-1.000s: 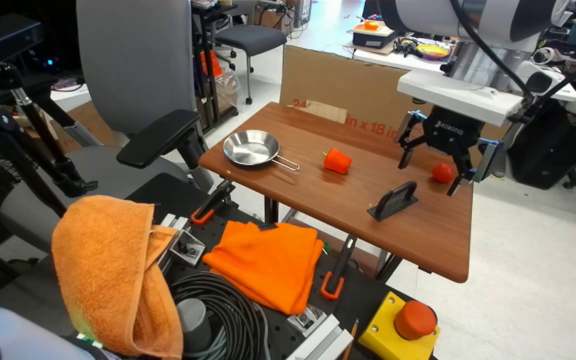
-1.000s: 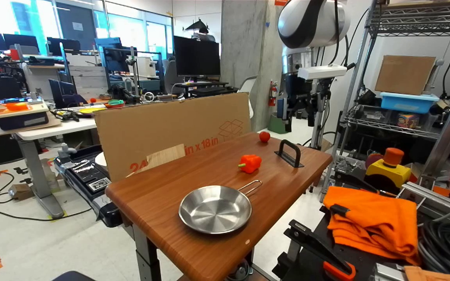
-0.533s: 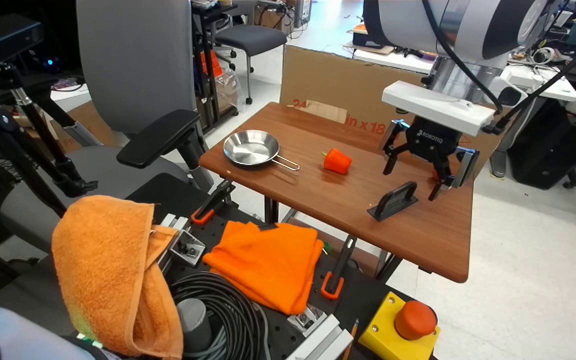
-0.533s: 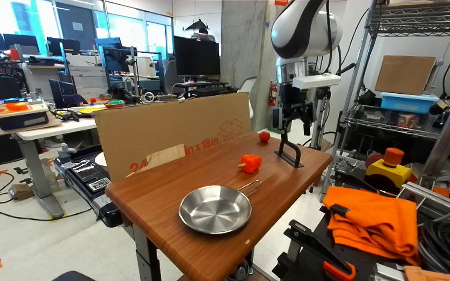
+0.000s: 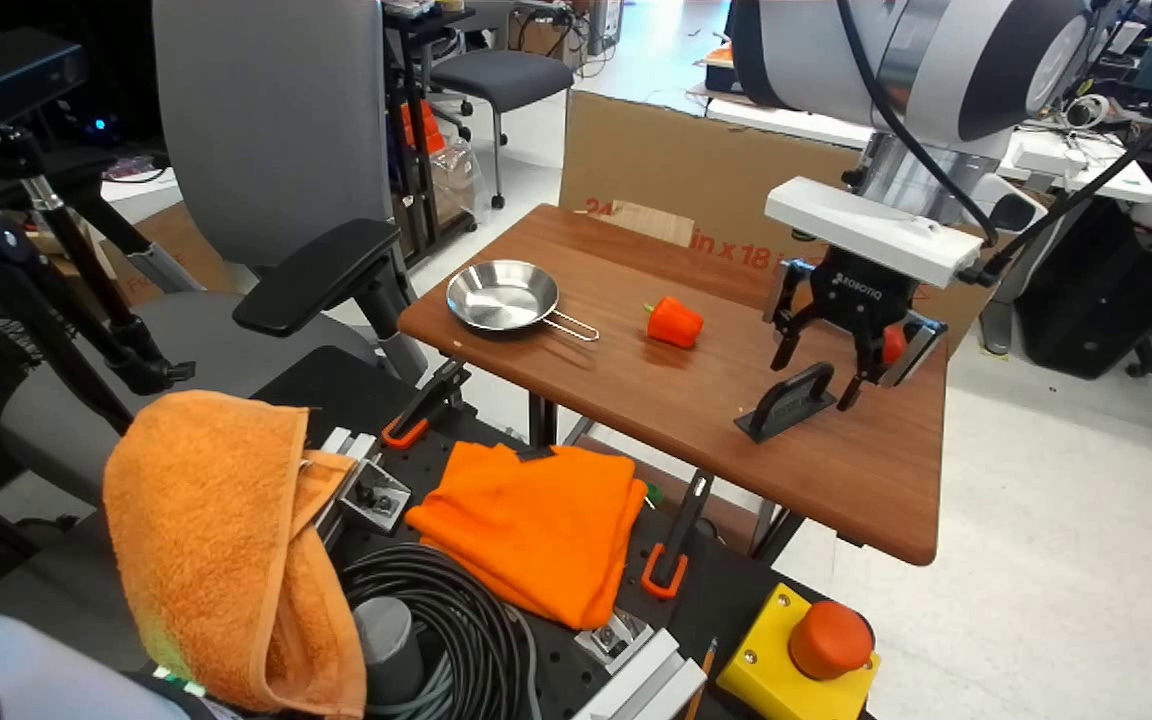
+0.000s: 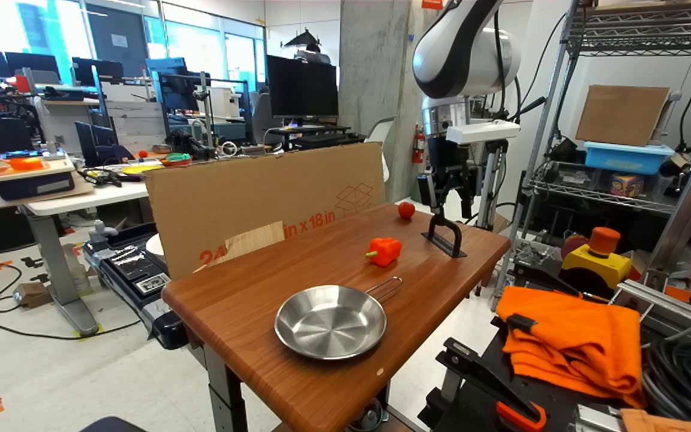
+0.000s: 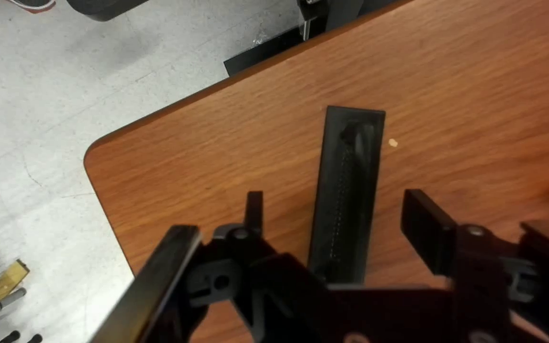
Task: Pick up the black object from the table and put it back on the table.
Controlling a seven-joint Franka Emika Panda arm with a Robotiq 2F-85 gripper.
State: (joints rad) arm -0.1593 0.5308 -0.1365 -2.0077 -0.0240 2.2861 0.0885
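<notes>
Handle (image 7: 345, 190), black, arched over a flat rectangular plate, perhaps plastic, stands upright on the rectangular, reddish-brown, wood-topped table (image 7: 208, 166). Not yet lifted. One plate end points at a long edge, toward a rounded corner. Black, two-fingered, metal-looking gripper (image 5: 814, 385) hangs over it, fingers wide, one on each side in the wrist view; contact cannot be told.

Step in hand, as I judge it: lining up for the grasp. Closing line seems to cross the narrow width, which suits. Best: centre over mid-arch, come straight down, close on the arch rather than the plate, stop short of the wood. An end-on hold would likely let the plate tip when raised.

Round, red, glossy tomato (image 6: 406, 210) sits near the opposite long edge; keep the spread fingers off it. Set-down should be plate-flat, in from the edges.
</notes>
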